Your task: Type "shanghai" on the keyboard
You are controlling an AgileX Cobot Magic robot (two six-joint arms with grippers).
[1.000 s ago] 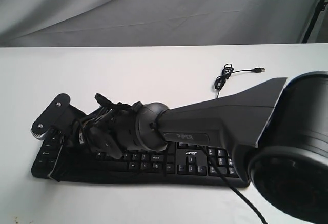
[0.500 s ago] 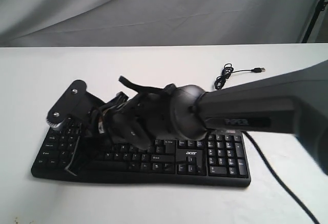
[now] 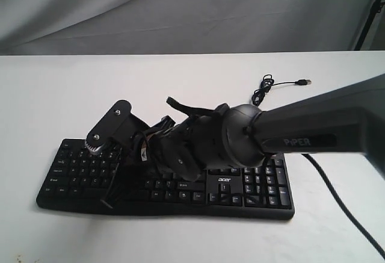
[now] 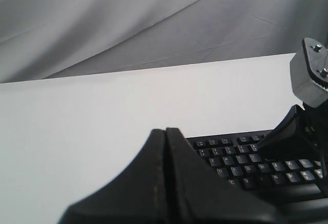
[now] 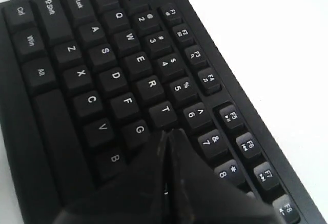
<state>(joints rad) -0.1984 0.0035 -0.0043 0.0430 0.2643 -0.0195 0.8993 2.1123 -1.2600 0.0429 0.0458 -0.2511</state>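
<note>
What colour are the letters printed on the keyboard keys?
White, on the long black plastic keyboard. They show best in the right wrist view.

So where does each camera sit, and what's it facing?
Exterior view: off the arms, above the table, facing the keyboard; right arm reaches across.
Left wrist view: low on the left arm, past its shut left gripper toward the keyboard.
Right wrist view: down onto the keys past the shut right gripper.
All three share the keyboard.
</note>
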